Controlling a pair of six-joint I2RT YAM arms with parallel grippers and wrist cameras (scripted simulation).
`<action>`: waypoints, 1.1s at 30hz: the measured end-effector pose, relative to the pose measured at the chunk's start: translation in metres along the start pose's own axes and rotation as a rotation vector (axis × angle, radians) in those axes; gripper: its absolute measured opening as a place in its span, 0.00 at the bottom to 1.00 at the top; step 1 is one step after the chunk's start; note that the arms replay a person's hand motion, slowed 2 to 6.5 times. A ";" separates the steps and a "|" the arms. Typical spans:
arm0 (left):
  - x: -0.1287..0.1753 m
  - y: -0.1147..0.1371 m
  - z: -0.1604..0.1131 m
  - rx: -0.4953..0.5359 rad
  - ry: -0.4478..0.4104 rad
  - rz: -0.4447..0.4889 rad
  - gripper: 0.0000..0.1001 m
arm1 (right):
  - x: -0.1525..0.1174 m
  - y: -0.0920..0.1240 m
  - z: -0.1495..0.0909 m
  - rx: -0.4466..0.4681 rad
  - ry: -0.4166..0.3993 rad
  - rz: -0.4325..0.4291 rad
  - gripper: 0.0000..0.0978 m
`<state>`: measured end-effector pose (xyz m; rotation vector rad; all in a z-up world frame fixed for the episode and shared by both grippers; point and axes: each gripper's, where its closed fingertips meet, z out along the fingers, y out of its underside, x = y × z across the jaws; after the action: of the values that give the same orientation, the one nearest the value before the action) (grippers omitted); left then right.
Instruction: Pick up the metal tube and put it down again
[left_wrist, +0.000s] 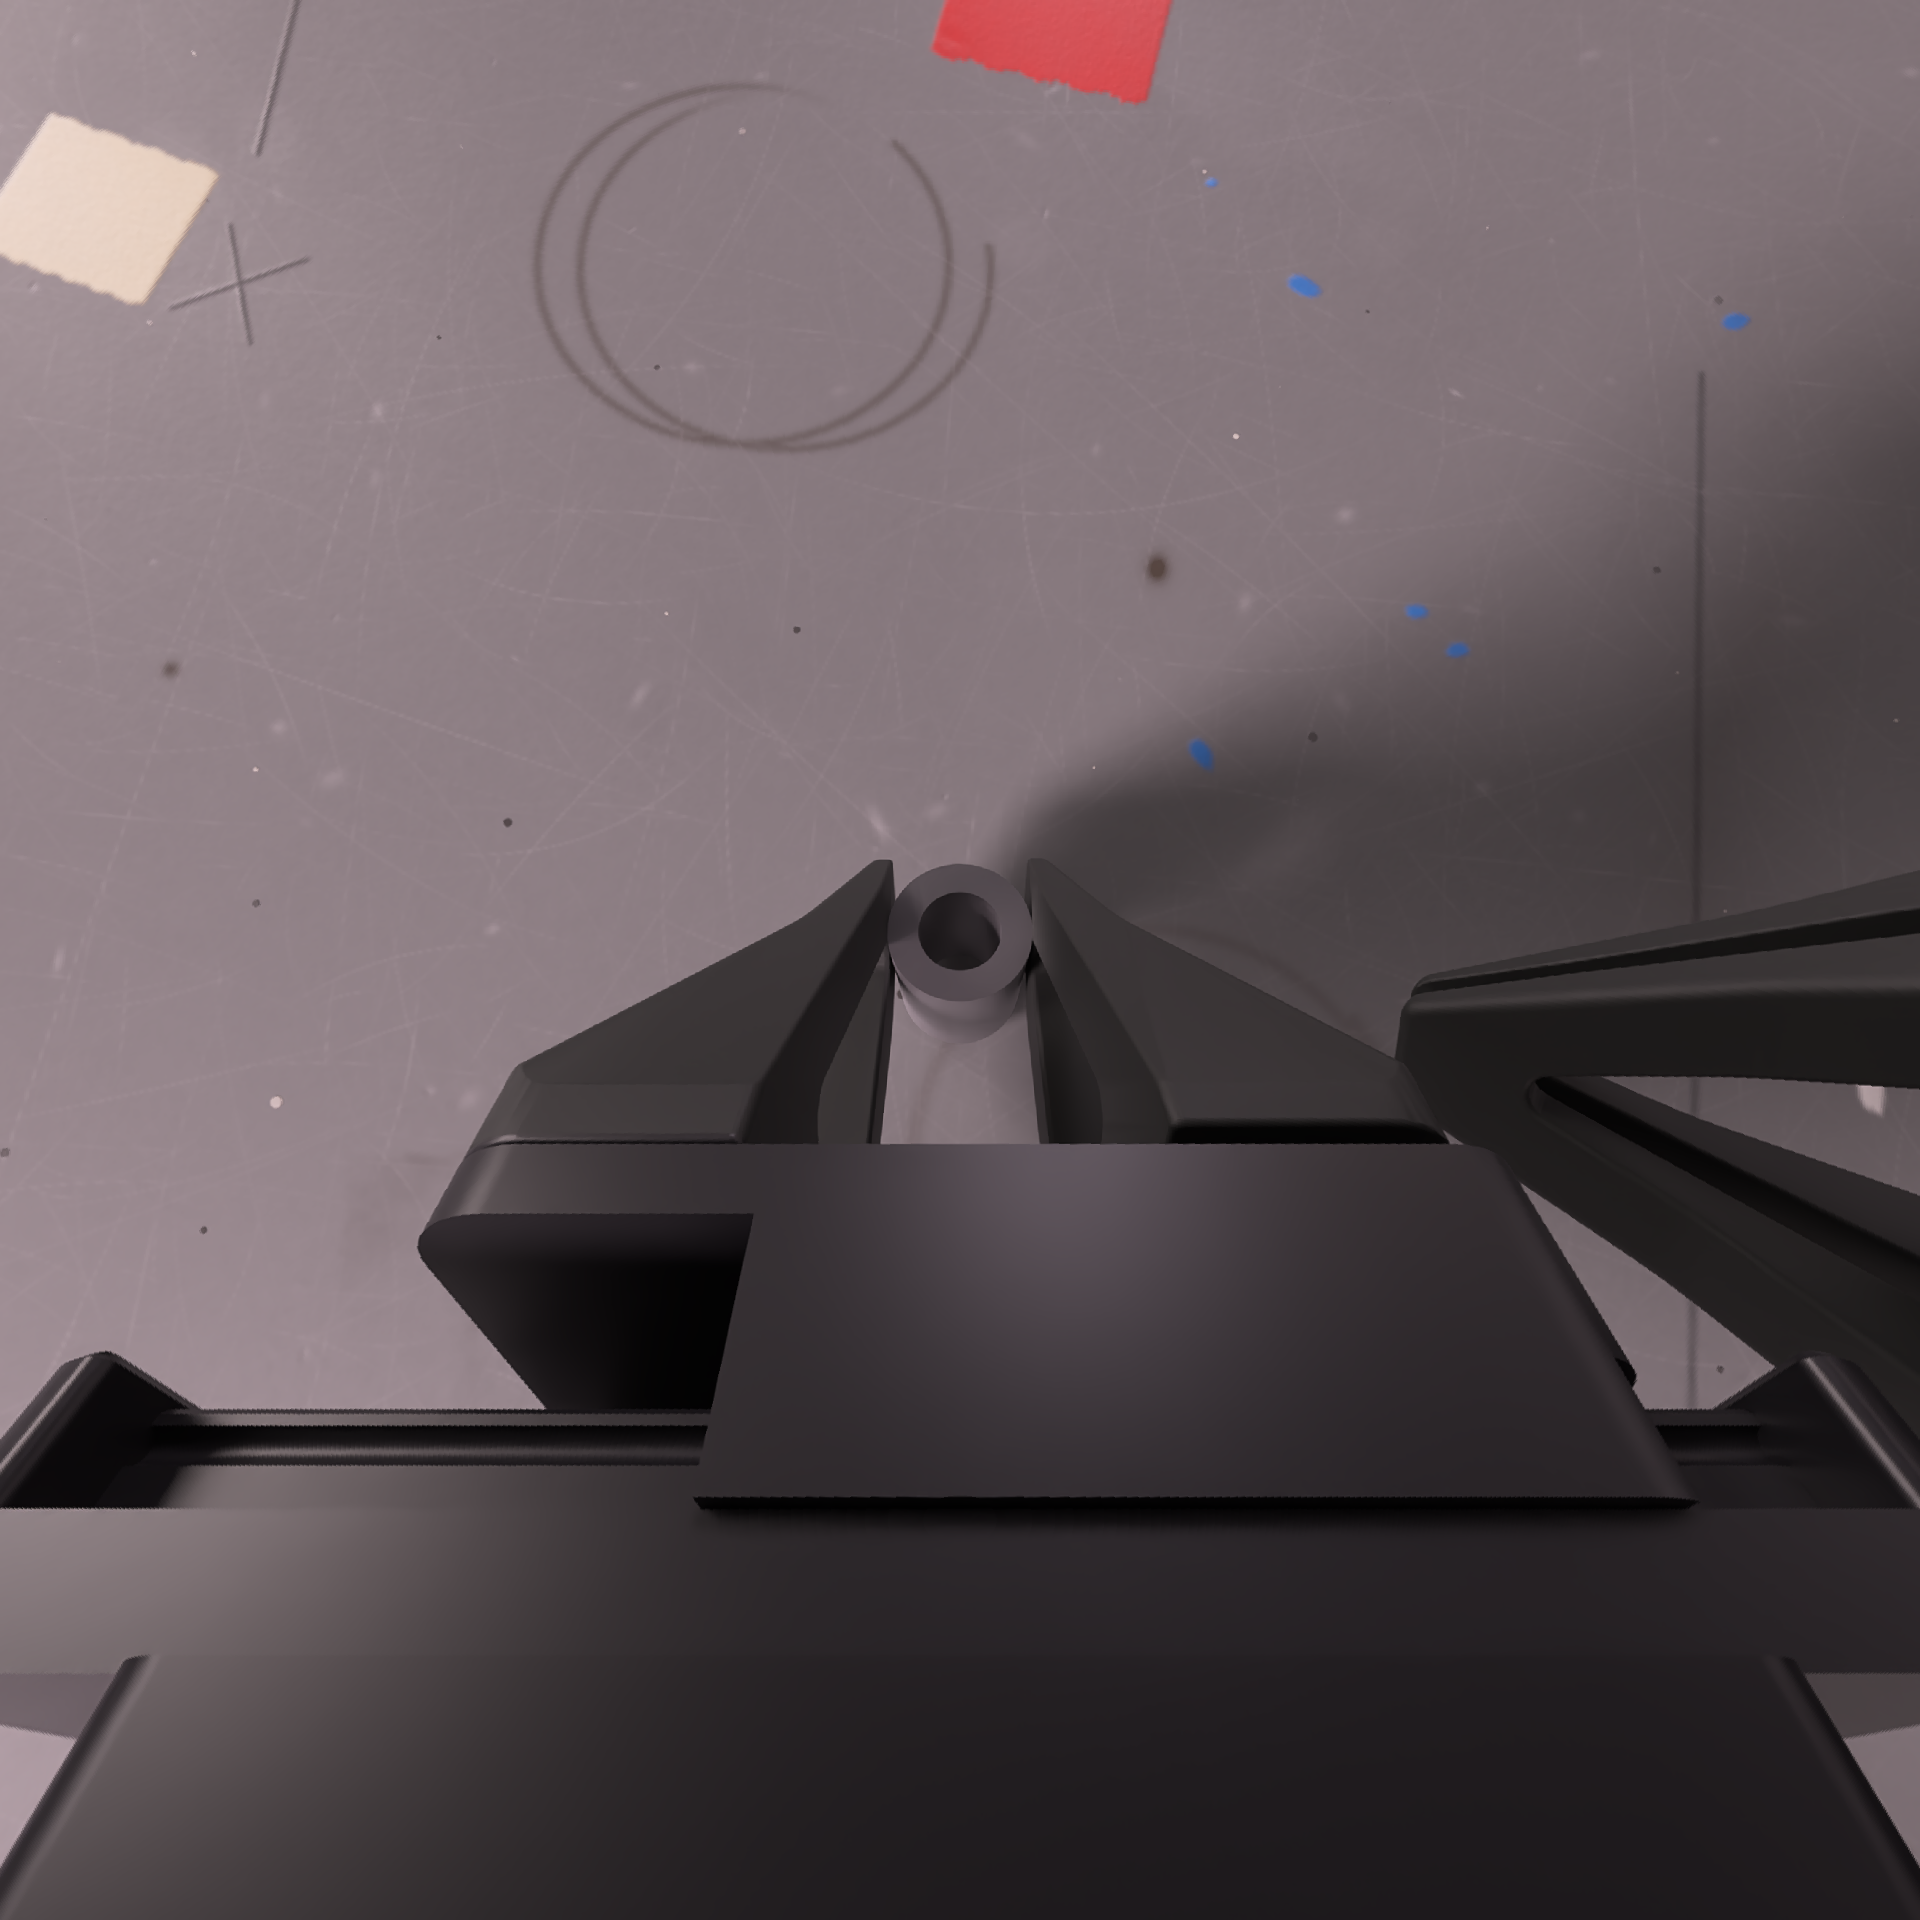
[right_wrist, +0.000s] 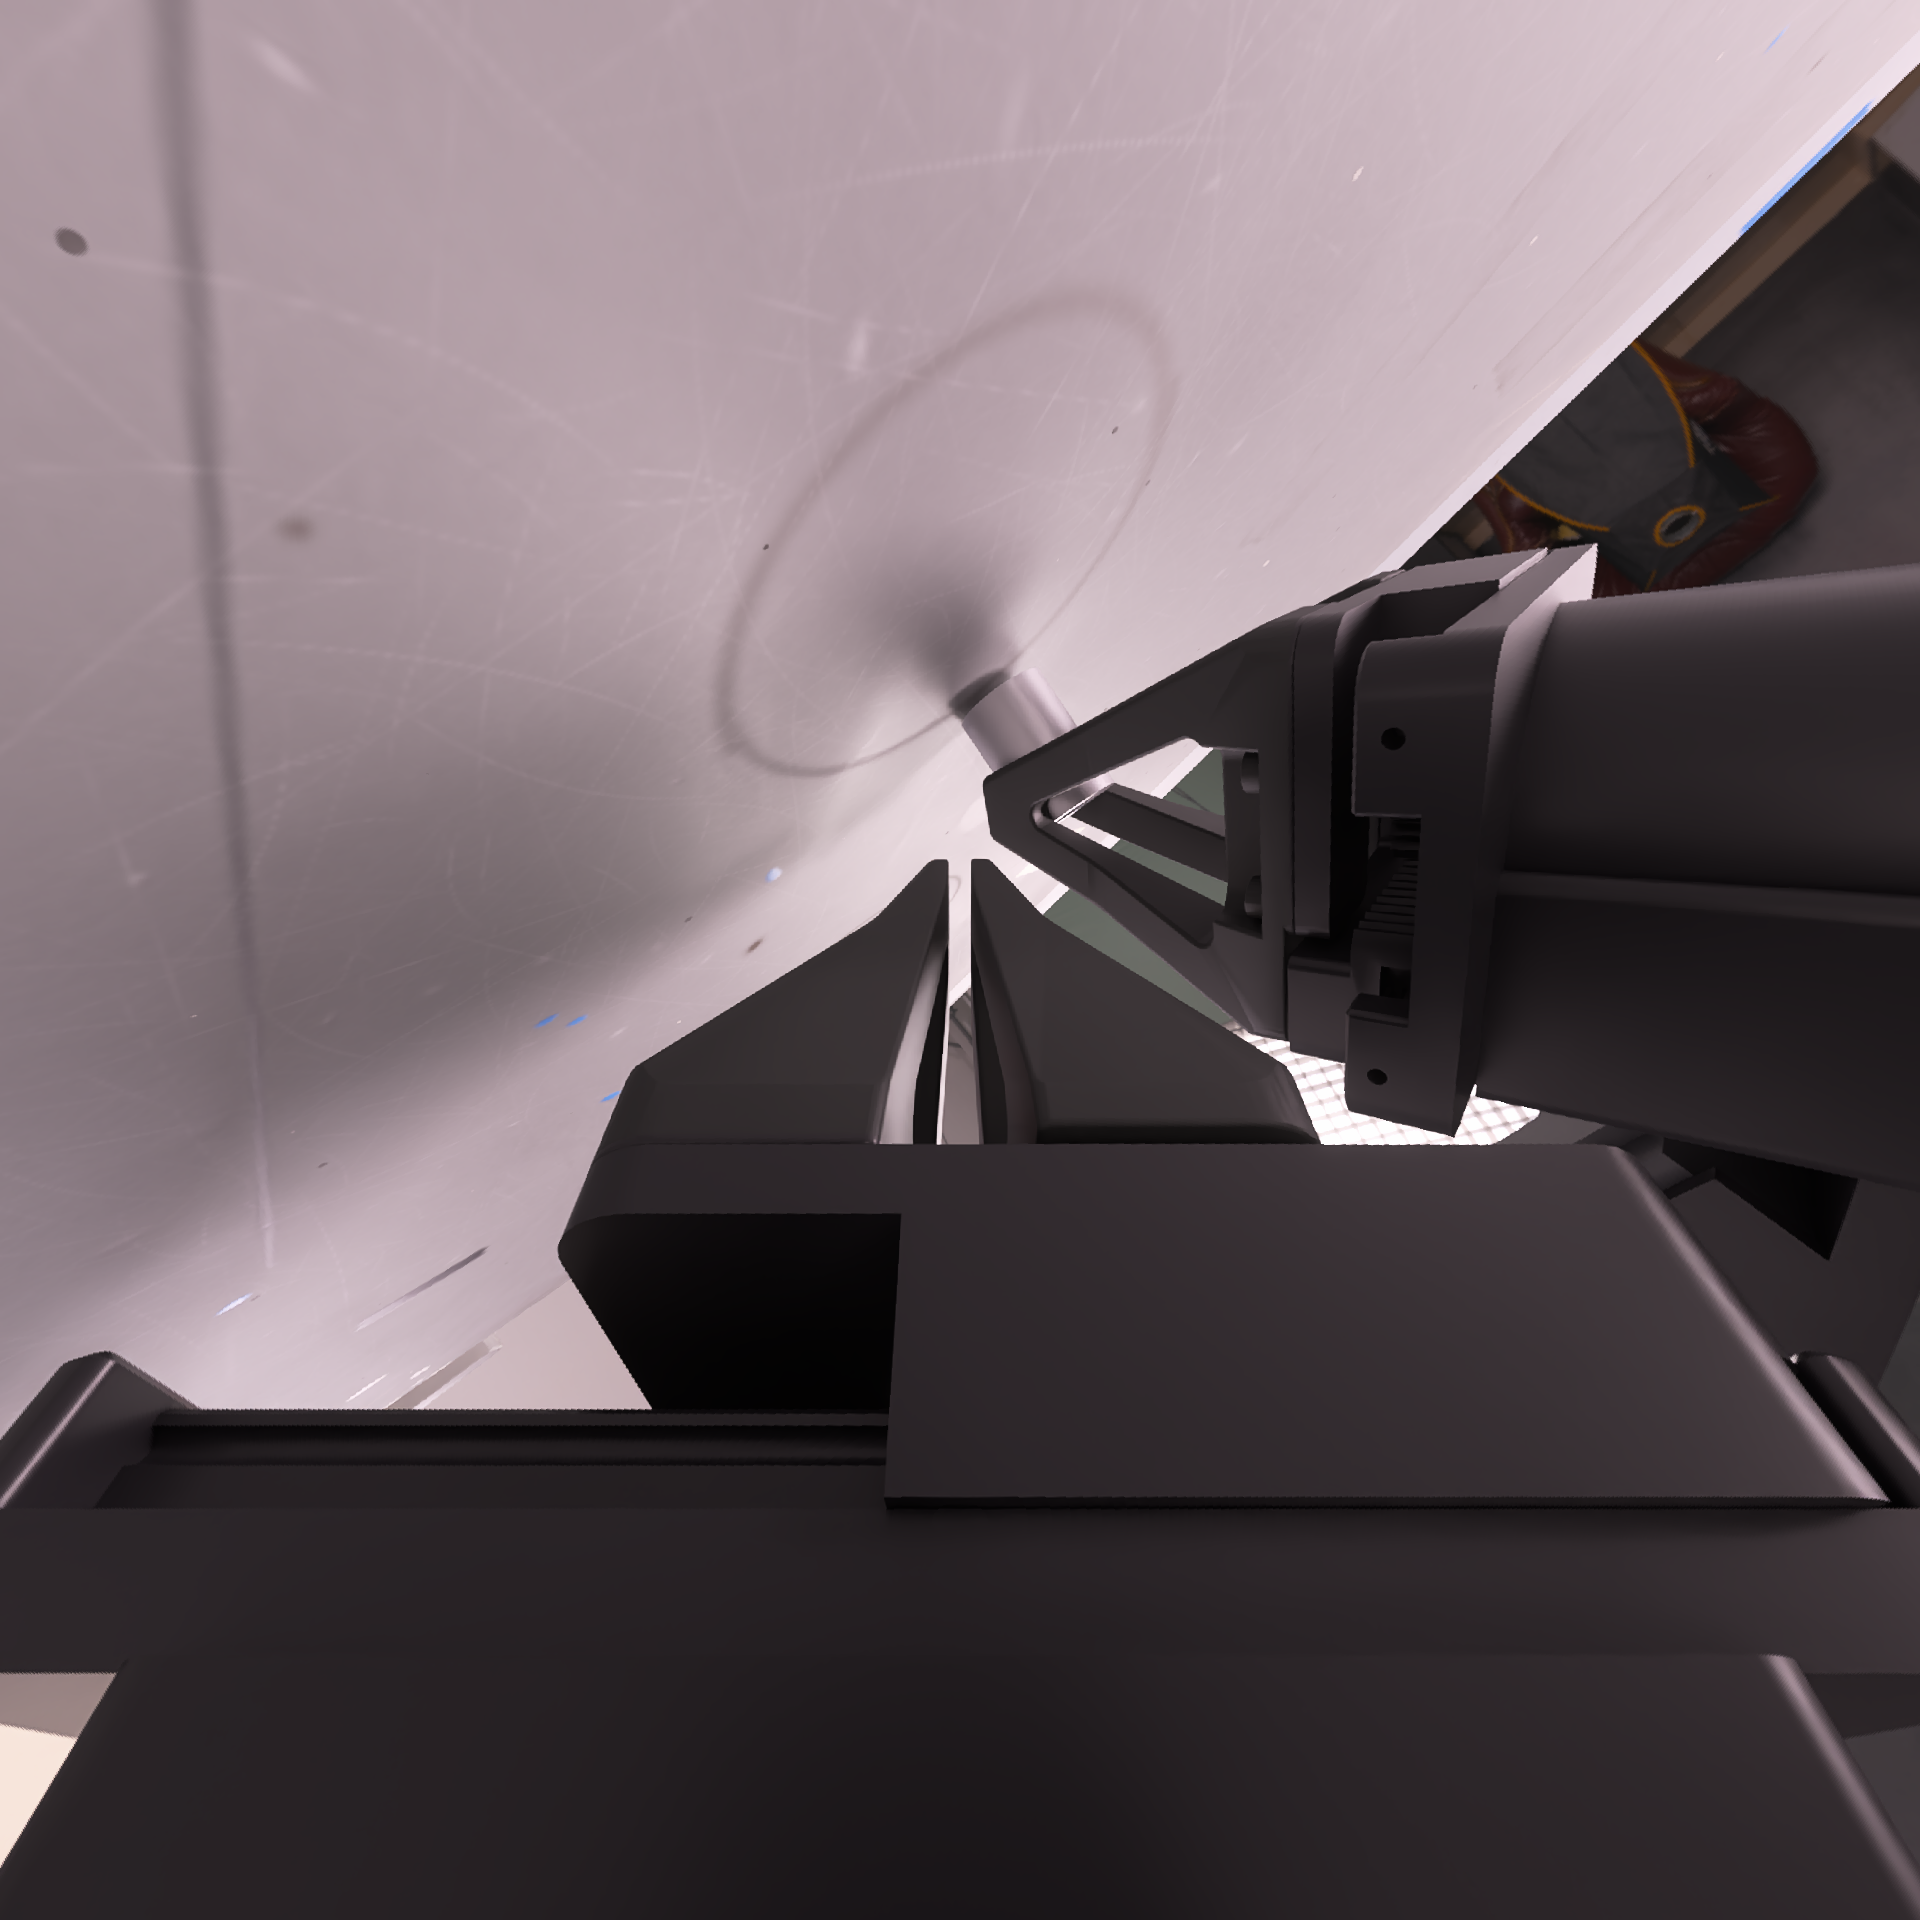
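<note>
Left wrist view: the left gripper (left_wrist: 960, 883) is clamping the metal tube (left_wrist: 960, 943) between its fingertips, jaws narrowed onto it.

The tube is standing upright, open end facing the camera, lower end meeting the grey table (left_wrist: 623, 644); whether it is resting there cannot be told. In the right wrist view the tube (right_wrist: 1013, 717) is sitting on the rim of a drawn circle (right_wrist: 935, 540). The right gripper (right_wrist: 960, 868) is hanging just beside the left one, jaws nearly closed, holding nothing. Red (left_wrist: 1049, 47) and beige (left_wrist: 104, 208) patches are lying well apart from the tube.
</note>
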<state>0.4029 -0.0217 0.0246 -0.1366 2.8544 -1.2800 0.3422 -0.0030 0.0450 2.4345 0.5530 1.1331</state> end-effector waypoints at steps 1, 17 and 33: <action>0.000 0.000 0.000 0.000 0.000 0.000 0.21 | 0.000 0.000 0.000 0.000 0.000 0.001 0.04; 0.000 0.000 0.000 0.001 -0.001 0.001 0.21 | -0.002 0.002 0.000 -0.009 -0.003 0.006 0.03; 0.000 0.000 0.000 0.002 -0.002 0.003 0.21 | -0.001 0.001 0.002 -0.016 0.006 0.016 0.03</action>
<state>0.4025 -0.0214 0.0249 -0.1340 2.8500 -1.2815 0.3428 -0.0050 0.0438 2.4267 0.5250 1.1472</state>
